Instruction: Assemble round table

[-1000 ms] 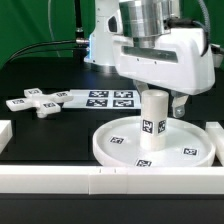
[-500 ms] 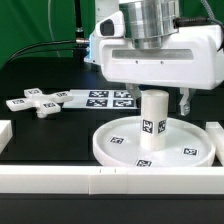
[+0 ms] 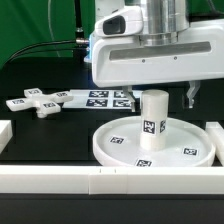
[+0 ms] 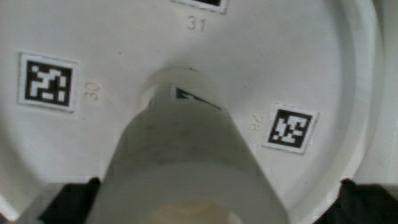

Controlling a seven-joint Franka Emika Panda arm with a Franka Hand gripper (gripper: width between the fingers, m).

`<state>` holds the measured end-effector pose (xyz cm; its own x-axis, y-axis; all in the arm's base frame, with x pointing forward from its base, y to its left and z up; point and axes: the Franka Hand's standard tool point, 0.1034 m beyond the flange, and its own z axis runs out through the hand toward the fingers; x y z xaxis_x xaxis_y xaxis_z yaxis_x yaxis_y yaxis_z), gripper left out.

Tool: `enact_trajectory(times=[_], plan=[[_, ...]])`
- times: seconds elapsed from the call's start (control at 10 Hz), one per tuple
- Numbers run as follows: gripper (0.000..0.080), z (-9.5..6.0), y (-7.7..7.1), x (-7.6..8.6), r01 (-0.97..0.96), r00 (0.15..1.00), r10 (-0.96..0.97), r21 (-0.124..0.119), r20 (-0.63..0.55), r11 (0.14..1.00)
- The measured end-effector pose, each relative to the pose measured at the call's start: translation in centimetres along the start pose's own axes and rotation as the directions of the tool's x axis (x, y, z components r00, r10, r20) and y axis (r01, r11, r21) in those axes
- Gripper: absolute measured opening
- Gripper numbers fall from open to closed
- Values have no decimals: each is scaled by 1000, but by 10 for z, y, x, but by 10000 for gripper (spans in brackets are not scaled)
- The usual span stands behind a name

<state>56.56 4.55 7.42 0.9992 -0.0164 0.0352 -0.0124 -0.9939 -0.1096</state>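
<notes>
The large round disc lies flat on the table at the exterior view's right. The short thick cylinder leg stands upright at its middle. My gripper hangs right over the leg, open, with one finger on each side of the leg's top and clear gaps between. In the wrist view the leg rises from the disc between the dark fingertips at the frame's corners. The small cross-shaped piece lies on the table at the exterior view's left.
The marker board lies behind the disc, beside the cross piece. Long white border rails run along the front, with short pieces at the left and right edges.
My gripper has turned in place over the leg. The leg stays standing on the disc.
</notes>
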Motion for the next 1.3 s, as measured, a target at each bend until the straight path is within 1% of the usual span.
enact_trajectory(times=[0.1,0.3,0.5,0.6,0.8,0.9,1.0,1.1,1.3], plan=[[649,-2,2,1,89,996,-89,2,4,996],[649,-1,3,1,196,981,-196,2,5,981],[649,-1,4,1,340,940,-340,1,6,940],[649,-1,4,1,425,905,-425,-4,9,905],[649,0,5,3,618,786,-617,-27,19,786],[649,-1,4,2,682,731,-681,-28,32,731],[649,-2,2,3,759,651,-757,-34,48,650],[649,-2,-2,4,820,572,-817,-35,64,571],[649,2,-2,1,897,442,-893,-22,86,442]])
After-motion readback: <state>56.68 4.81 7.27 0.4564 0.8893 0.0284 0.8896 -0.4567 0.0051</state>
